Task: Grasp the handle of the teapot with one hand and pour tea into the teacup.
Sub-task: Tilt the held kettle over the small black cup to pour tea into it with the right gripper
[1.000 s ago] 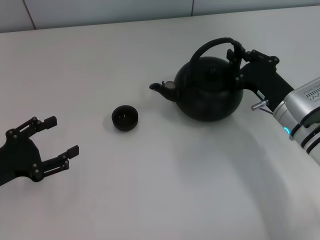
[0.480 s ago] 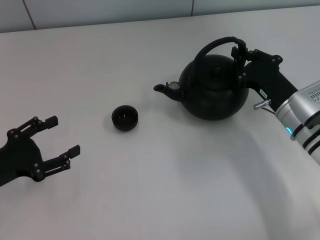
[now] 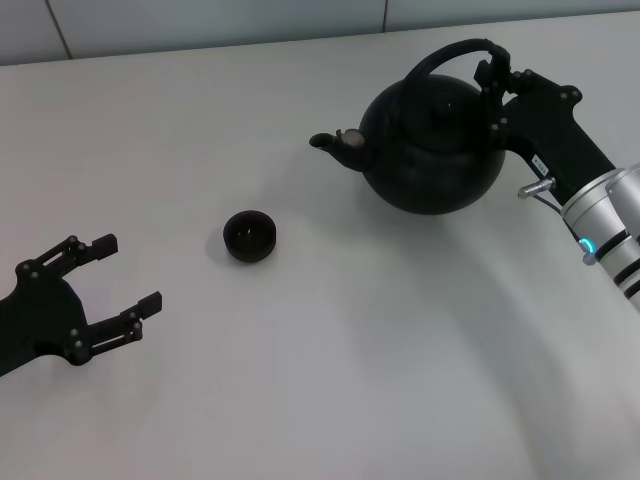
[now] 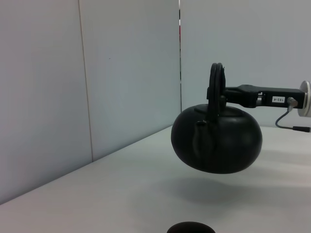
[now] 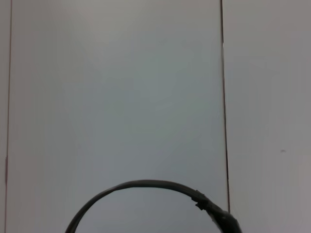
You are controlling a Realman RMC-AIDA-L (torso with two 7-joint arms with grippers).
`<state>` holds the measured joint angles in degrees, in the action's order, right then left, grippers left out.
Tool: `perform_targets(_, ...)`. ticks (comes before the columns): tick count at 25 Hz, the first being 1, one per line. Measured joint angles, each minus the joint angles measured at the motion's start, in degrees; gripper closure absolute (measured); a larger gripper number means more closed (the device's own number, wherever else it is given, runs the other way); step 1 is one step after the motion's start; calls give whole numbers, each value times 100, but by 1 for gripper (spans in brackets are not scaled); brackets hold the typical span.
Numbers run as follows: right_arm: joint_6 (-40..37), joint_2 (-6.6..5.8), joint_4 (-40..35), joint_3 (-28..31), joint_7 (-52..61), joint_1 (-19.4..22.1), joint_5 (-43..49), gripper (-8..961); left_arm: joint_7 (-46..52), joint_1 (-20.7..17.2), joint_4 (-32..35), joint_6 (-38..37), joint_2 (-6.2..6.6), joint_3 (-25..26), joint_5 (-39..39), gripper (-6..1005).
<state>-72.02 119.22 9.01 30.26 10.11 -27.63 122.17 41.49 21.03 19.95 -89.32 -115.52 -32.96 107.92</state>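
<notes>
Teapot point(image 3: 432, 145) aloft, spout toward the teacup point(image 3: 250, 236) (leftward), handle point(image 3: 447, 56) pinched in right claw point(image 3: 497, 80).

The teapot point(image 3: 432, 148) looks matt black, faintly grainy like cast iron, its handle point(image 3: 447, 59) partly wrapped. The teacup point(image 3: 250, 236) shows a dark glossy glaze. The table point(image 3: 300, 380) is smooth, matt white.

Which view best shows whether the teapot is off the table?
The left wrist view: the teapot hangs clear above the table, with a gap beneath. The head view shows it from above; the right wrist view shows only the handle.
</notes>
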Motion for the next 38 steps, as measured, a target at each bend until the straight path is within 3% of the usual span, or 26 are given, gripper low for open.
perform_targets(13,64,-12,-92,-84,233,-163,210,868,0,-6,0,11,-7,0,0,139)
perform_targets(24,542,-13,-152,-91,378,-650,613,864,0,-10,0,-7,-24,0,1,139)
perform_targets(38,537,-13,-214,-90,154,-756,885,859,-1,-12,0,-7,-32,0,1,140)
